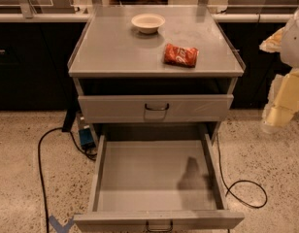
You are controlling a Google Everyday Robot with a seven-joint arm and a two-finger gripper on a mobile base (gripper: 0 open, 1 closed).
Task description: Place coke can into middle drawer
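Expect trouble first at the coke can (181,55), lying low on its side near the front right of the bench (115,52), well apart from the cream bowl (148,23): likely to roll or skid off the near edge under a glancing touch, missing the middle drawer (140,178) pulled open below. The claw (274,123) is open, hanging at the far right beside the cabinet, well apart from the can. Beware also of clipping the shut upper drawer front (115,108) on the way down, or of letting go too high and bouncing the can over the low side walls.
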